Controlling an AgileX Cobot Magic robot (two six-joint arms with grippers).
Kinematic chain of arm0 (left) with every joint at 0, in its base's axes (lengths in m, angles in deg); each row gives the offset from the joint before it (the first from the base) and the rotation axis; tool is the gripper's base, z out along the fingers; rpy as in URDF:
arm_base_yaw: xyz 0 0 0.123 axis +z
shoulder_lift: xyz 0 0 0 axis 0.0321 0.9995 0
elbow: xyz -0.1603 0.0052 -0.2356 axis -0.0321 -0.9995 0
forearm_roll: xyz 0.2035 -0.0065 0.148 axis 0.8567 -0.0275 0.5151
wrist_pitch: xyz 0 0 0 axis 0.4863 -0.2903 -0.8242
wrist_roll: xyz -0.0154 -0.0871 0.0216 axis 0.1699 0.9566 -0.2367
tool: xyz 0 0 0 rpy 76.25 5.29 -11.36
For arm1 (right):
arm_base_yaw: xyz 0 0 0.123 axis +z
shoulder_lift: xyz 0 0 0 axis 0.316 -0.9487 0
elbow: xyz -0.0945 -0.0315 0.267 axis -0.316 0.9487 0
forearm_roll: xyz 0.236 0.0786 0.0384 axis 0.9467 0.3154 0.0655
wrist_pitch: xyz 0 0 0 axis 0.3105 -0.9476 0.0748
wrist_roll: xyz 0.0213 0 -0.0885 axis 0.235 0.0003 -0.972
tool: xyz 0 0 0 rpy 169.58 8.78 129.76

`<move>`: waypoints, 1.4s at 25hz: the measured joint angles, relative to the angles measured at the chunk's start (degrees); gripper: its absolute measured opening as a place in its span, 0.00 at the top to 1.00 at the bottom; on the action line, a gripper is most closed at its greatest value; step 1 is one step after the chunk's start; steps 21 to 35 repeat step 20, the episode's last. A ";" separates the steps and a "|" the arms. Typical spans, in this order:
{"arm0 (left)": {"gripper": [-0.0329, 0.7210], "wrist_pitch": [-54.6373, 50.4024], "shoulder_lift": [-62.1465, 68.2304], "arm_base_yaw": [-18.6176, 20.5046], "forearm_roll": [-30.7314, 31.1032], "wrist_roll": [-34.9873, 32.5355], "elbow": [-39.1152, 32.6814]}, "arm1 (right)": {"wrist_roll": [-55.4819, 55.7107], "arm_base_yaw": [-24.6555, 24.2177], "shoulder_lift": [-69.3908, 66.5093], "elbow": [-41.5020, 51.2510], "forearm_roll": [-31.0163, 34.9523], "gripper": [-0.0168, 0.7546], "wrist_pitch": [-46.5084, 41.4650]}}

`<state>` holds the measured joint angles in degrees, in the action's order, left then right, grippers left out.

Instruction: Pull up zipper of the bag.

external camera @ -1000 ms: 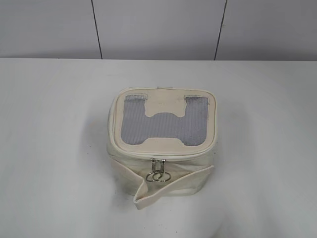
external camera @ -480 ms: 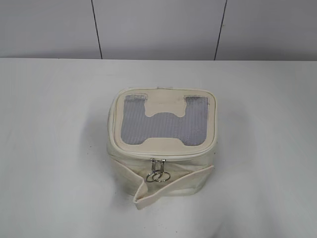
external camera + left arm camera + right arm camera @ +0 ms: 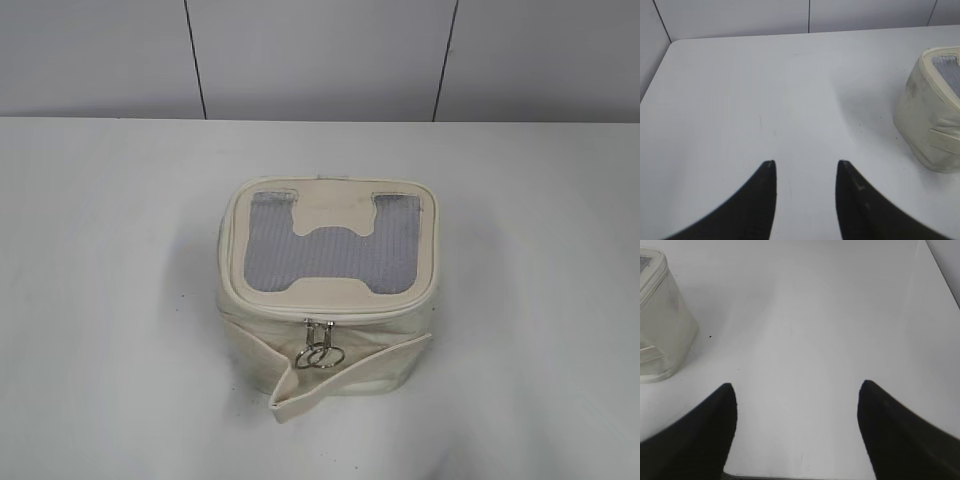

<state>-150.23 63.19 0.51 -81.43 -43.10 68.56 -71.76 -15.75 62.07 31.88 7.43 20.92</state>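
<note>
You're looking at a white table backed by a pale grey panelled wall. On it, near the middle in the exterior view, sits the bag, upright, its flat lid showing an H-shaped grey mesh within a cream border. A loose strap runs across its near face and kinks out at the lower left corner.

The zipper follows the lid edge, and its two silver pulls hang side by side at the centre of the near face, rings overlapping just above the strap.

Neither arm shows in the exterior view. From the left wrist view, the bag lies ahead and off to the right, well apart from the left gripper, with bare table between them. From the right wrist view, the bag sits at the far left edge, again well clear of the right gripper.

Your left gripper's jaws stand moderately parted; the right's are spread wide. Both hold nothing and touch nothing.
</note>
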 joint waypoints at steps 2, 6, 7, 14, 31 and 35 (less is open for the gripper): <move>0.55 0.00 0.00 0.00 0.00 0.00 0.00 | 0.00 0.00 0.00 0.00 0.00 0.22 0.00; 0.55 0.00 0.00 0.00 0.00 0.00 0.00 | -0.02 0.00 0.00 0.00 0.00 0.22 0.00; 0.55 0.00 0.00 0.00 0.00 0.00 0.00 | -0.02 0.00 0.00 0.00 0.00 0.22 0.00; 0.55 0.00 0.00 0.00 0.00 0.00 0.00 | -0.02 0.00 0.00 0.00 0.00 0.22 0.14; 0.55 0.00 0.00 0.00 0.00 0.00 0.00 | -0.02 0.00 0.00 0.00 0.05 0.22 0.09; 0.55 0.00 0.00 0.00 0.00 0.00 0.00 | -0.02 0.00 0.00 0.00 0.05 0.22 0.09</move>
